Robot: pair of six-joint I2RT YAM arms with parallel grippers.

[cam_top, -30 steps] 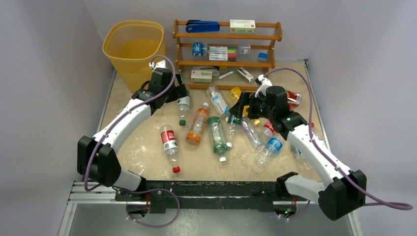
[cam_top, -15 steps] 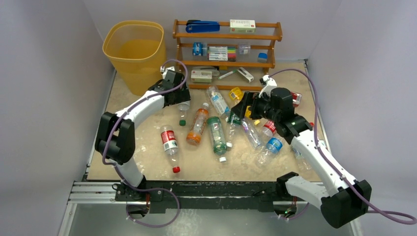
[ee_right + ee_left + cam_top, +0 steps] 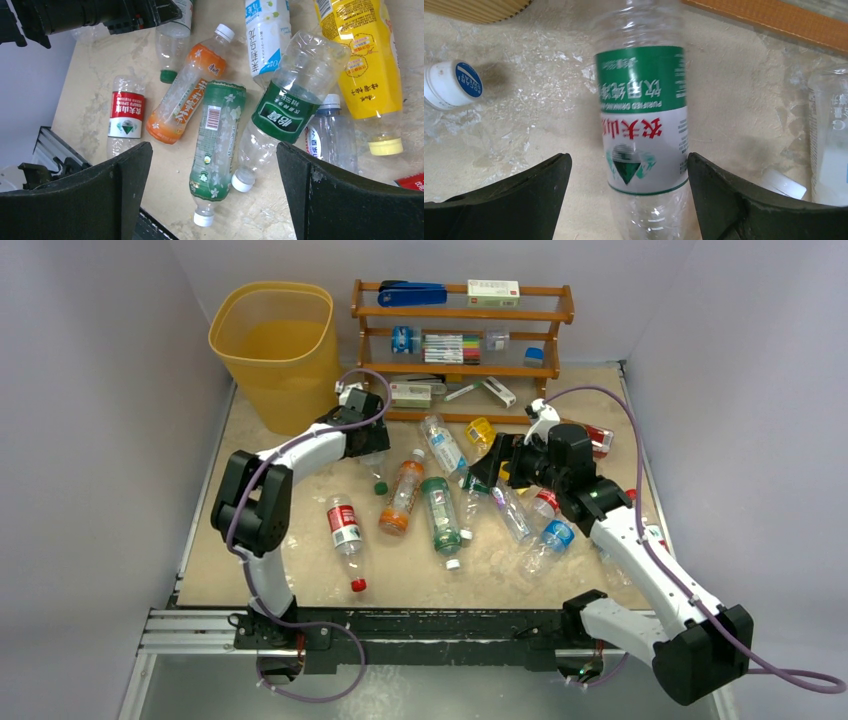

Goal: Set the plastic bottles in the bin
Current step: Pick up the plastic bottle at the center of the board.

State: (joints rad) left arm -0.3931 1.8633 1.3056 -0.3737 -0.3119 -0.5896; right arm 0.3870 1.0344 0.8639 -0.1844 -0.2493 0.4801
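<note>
left pincer (image 3: 629, 165) astride clear green-labelled bottle (image 3: 641, 125), jaws apart, bin (image 3: 272, 340) nearby

**My left arm** (image 3: 305, 445): white tubular links set between blocky black joint housings.
**My right arm** (image 3: 655, 575): same make, with white shells, black joints and a black wrist block.
**Cabling:** one thin purple lead per arm, left cable (image 3: 365, 371) and right cable (image 3: 590, 389).
**My left gripper** (image 3: 628, 165): two fingers (image 3: 519, 200), matte black and broad, with smoothly curved inner edges.
**My right gripper** (image 3: 215, 165): fingers (image 3: 100, 200) alike, one with pale specks along its edge.
**Mounting:** both my bases sit on a black rail (image 3: 440, 625).
</note>
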